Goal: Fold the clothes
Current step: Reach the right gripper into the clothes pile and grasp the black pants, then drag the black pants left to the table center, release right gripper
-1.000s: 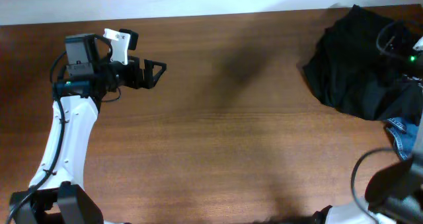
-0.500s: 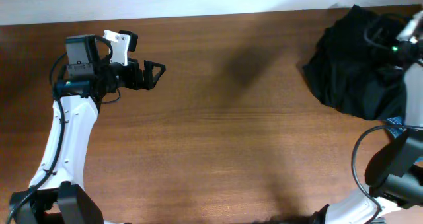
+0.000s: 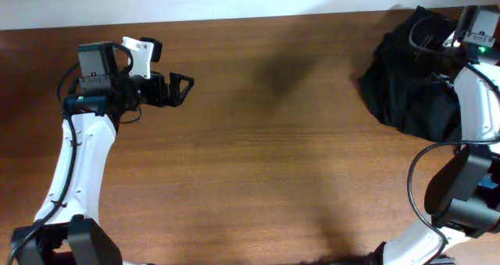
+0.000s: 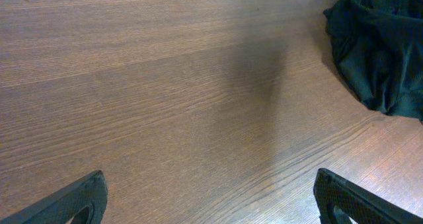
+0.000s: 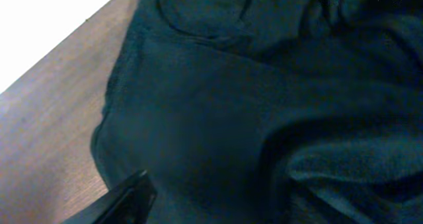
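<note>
The clothes [image 3: 410,85] are a crumpled black heap at the table's far right; they also show in the left wrist view as the clothes [image 4: 380,52] at upper right. My right gripper [image 3: 462,40] is down on top of the heap. In the right wrist view black fabric [image 5: 264,105] fills the frame and only one finger [image 5: 129,197] shows, lying against the cloth. The other finger is lost in the dark folds. My left gripper [image 3: 181,88] hovers open over bare wood far to the left, its fingertips [image 4: 92,187] wide apart with nothing between them.
The brown wooden table [image 3: 273,163] stretches between the two arms. Its far edge [image 3: 234,19] meets a white wall. My right arm's white link [image 3: 478,109] crosses the near side of the heap.
My right arm has swung toward the far edge over the black heap, and its wrist now sits at the pile's far right. The left arm has not moved.
</note>
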Tool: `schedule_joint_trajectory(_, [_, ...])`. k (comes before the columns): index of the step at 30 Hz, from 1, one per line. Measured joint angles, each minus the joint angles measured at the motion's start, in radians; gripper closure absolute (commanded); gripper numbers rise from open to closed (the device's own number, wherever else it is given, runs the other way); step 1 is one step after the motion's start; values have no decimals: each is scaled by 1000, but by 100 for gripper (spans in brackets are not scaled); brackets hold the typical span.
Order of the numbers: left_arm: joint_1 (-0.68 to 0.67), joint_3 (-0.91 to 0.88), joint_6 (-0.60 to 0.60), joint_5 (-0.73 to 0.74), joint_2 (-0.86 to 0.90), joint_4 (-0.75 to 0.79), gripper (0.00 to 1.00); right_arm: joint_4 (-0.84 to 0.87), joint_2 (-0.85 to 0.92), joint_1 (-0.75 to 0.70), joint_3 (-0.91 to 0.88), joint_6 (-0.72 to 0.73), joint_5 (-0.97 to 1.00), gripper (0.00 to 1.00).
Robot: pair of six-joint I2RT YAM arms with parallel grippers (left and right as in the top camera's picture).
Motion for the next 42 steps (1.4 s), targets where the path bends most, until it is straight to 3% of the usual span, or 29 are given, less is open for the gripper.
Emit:
schedule_joint_trajectory(1, [0,0,0,0,0,0,1,-5,4,0,0,10,5,54])
schedule_joint_trajectory(2, [0,0,0,0,0,0,1,-10,8,0,0,21,9,76])
schedule_joint_trajectory(3, [0,0,0,0,0,0,1,-18,19,0,0,27,14,81])
schedule_joint_trajectory(4, [0,0,0,0,0,0,2,-24,29,0,0,35,17,96])
schedule_joint_trajectory(13, [0,0,0,0,0,26,5,-31,40,10,0,-31,-24,96])
schedule_joint_trajectory(17, [3,0,-6,0,0,72,1,-101,38,72,29,-168,-75,96])
schedule_joint_trajectory(20, [34,1,-42,0,0,95,1,-223,37,183,141,-277,-89,96])
schedule_joint_trajectory(26, [127,2,-95,-2,1,98,1,-301,34,419,374,-353,-122,96])
schedule_joint_trajectory(36, [175,2,-109,-5,1,98,1,-181,32,720,466,-225,-122,96])
schedule_joint_trajectory(42, [175,2,-109,-5,1,99,1,-130,32,799,466,-156,-61,96])
